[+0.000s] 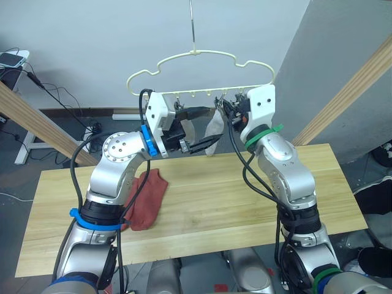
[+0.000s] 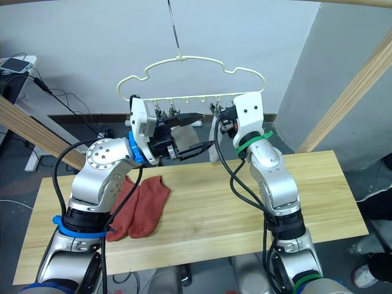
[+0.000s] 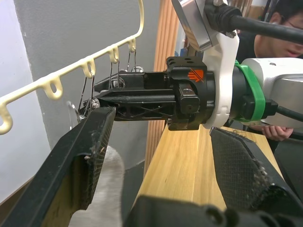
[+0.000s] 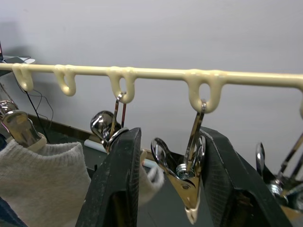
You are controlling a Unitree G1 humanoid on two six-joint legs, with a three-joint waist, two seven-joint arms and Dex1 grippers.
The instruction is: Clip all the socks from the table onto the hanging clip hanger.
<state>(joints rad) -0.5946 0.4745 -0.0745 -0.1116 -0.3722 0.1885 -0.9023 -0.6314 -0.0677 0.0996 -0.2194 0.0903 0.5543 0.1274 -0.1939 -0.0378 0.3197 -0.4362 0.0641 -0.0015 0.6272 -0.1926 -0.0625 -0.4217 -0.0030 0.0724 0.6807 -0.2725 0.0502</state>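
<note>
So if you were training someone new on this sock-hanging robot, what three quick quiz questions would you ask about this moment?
1. True or false: two rust-red socks lie on the table.
2. What sits between the right gripper fingers? A) a sock B) a metal clip C) nothing
3. What colour are the socks already hanging from the clip hanger?

Key: 1 true. 2 B; the fingers stand either side of the clip, open. 3 light grey; one hangs between the right gripper and the open left gripper.
</note>
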